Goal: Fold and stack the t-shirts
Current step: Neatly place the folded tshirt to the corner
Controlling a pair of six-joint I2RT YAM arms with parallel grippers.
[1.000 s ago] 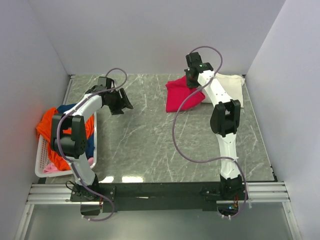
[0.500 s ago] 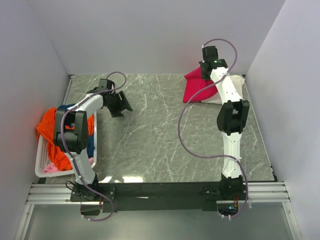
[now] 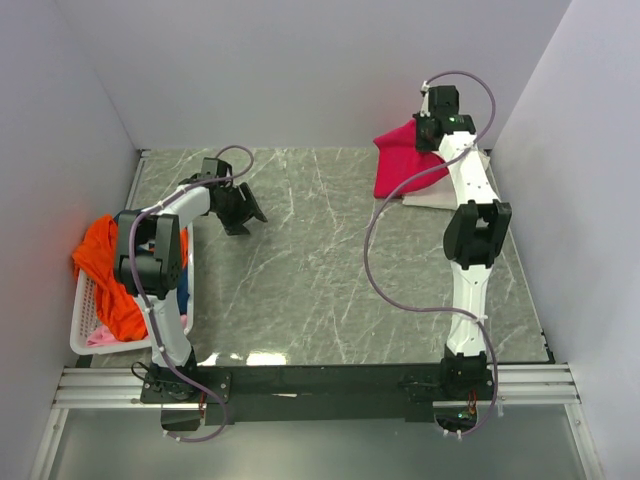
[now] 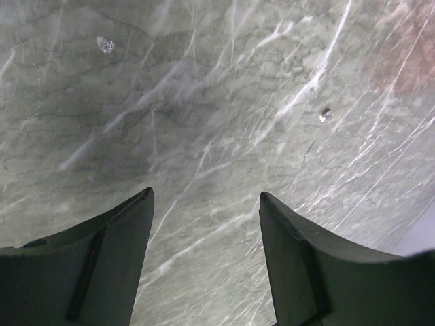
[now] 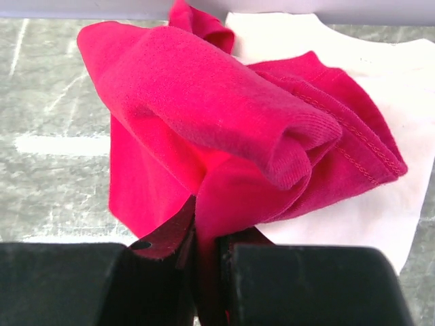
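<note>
Crimson-pink cotton: one t-shirt [image 5: 224, 115], bunched and loosely rolled. The right gripper [image 5: 207, 248] is clenched on a thin fold of it and holds it over the cream-white t-shirt [image 5: 408, 88], which lies flat on the table [image 4: 204, 102].

Left gripper [image 4: 205, 197]: released, jaws apart, nothing between them, over bare table well apart from the cream-white t-shirt.

Basket [image 3: 85, 340]: white, slatted, farther again from the cream-white t-shirt. It holds an orange t-shirt [image 3: 100, 250], a navy one [image 3: 182, 290] and a pale pink one [image 3: 100, 335].

Hazards, as judged:
- The pinch is narrow and could let the cloth slip out.
- Released as it hangs, the crimson-pink bundle would likely land crumpled, not as a neat layer.
- Part of it hangs past the cream-white t-shirt's edge, so the stack could sit askew.
- A trailing hem could ruffle the shirt beneath.

Not determinable:
- Whether the hanging cloth touches the cream-white t-shirt.
- How many layers the pinch takes in.
- The neck label.
- Most of the cream-white t-shirt's outline from above, where the arm and bundle cover it.
- The basket's full contents.
</note>
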